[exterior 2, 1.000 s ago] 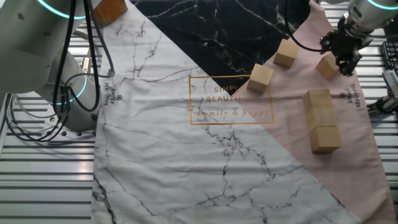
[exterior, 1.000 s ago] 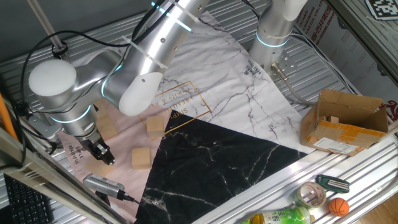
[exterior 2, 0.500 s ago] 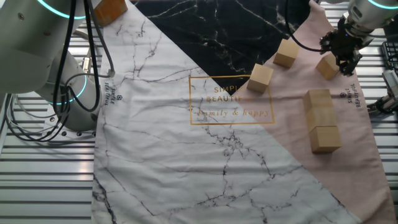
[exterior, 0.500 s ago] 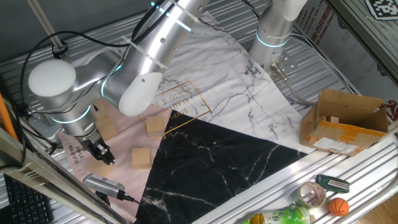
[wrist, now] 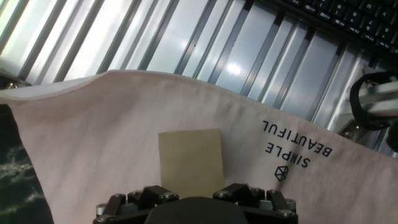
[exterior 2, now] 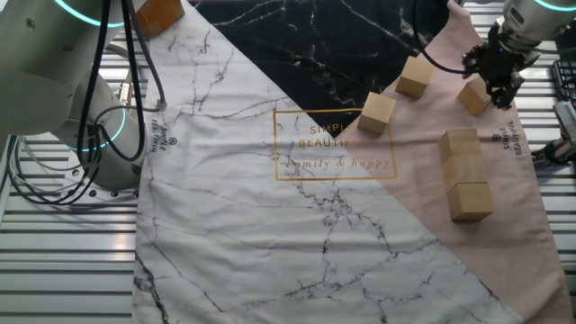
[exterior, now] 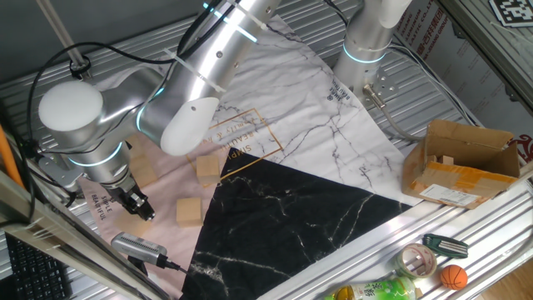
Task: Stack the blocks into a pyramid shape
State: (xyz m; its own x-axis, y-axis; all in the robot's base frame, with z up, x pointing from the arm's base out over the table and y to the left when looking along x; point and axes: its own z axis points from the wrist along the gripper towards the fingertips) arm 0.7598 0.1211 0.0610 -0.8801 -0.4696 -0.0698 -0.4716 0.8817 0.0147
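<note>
In the hand view a tan wooden block (wrist: pixel 190 160) lies on the pink cloth between my dark fingers (wrist: pixel 153 195), which flank its left and right sides. My gripper (wrist: pixel 193 190) is open above it. In the other fixed view the gripper (exterior 2: pixel 491 94) sits low at the cloth's far right corner above that block (exterior 2: pixel 471 95). Three blocks (exterior 2: pixel 467 174) lie in a touching row nearby. Two loose blocks (exterior 2: pixel 414 76) (exterior 2: pixel 376 113) rest apart near the black patch. In one fixed view the gripper (exterior: pixel 140 209) is at the left, with loose blocks (exterior: pixel 190 212) (exterior: pixel 207 169) beside it.
A brown cardboard box (exterior: pixel 460 161) stands at the right. Tape, a bottle and a small ball (exterior: pixel 452 277) lie along the front rail. A second arm's base (exterior 2: pixel 81 108) stands off the cloth. A keyboard (wrist: pixel 348 15) and a metal slatted tabletop (wrist: pixel 186 37) lie beyond the cloth edge.
</note>
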